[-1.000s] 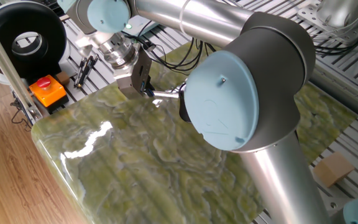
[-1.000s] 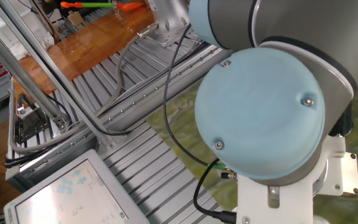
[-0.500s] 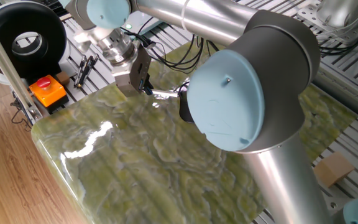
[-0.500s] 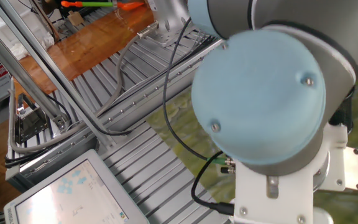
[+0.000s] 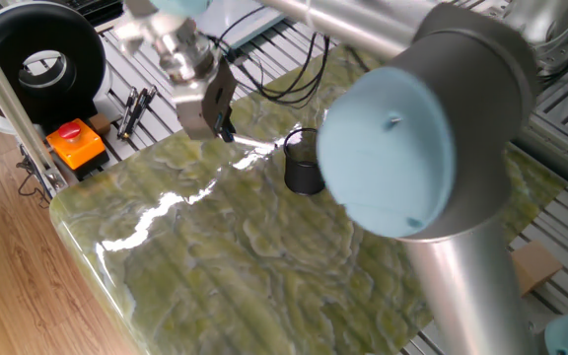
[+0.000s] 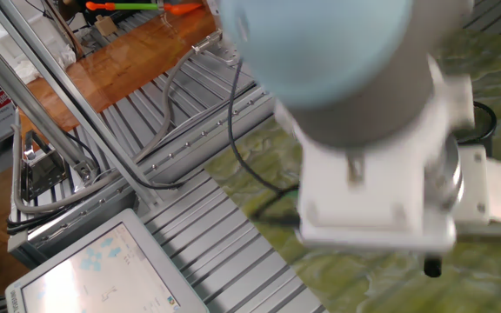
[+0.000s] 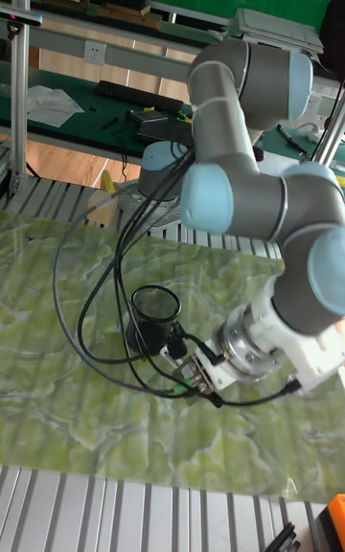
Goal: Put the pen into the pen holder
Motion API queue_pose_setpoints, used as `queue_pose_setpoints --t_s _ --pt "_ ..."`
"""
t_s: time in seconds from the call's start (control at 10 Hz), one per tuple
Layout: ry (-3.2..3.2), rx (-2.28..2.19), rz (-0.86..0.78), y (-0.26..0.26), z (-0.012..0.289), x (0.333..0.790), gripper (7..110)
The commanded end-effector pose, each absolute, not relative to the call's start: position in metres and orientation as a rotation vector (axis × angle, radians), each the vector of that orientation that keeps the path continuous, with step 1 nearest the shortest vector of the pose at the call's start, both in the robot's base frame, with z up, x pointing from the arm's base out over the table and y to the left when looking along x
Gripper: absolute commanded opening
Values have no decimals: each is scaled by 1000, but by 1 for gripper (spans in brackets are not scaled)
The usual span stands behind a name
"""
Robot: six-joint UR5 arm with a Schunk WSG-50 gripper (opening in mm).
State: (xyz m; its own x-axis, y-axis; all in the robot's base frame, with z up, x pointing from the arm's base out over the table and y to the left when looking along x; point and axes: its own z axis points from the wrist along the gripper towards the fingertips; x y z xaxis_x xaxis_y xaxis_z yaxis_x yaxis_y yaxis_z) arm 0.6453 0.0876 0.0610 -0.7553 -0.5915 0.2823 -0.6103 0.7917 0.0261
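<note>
A: Now that the gripper (image 5: 222,126) has lifted, is the pen (image 5: 262,149) held?
B: Jaws nearly closed. Pen sits gripped between them, reaching toward the pen holder (image 5: 304,176). Not inserted.

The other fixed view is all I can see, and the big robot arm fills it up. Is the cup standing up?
Observer: Yes. In the tall fixed view the black mesh cup stands upright on the green table.
Operator: Is the pen inside it?
Observer: No. The white pen is outside the cup and reaches from the gripper toward it.
Operator: Is the gripper holding the pen?
Observer: Yes. The gripper is right at the pen's far end, with its jaws closed on it.
</note>
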Motion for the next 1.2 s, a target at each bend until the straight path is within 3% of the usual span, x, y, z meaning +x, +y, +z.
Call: queue_pose_setpoints --t_s 0.0,0.5,1.1 --pt "-2909 994 -95 109 107 663 7" --pt "-3301 988 -292 133 156 721 7" --pt "-3344 822 -389 125 180 679 7"
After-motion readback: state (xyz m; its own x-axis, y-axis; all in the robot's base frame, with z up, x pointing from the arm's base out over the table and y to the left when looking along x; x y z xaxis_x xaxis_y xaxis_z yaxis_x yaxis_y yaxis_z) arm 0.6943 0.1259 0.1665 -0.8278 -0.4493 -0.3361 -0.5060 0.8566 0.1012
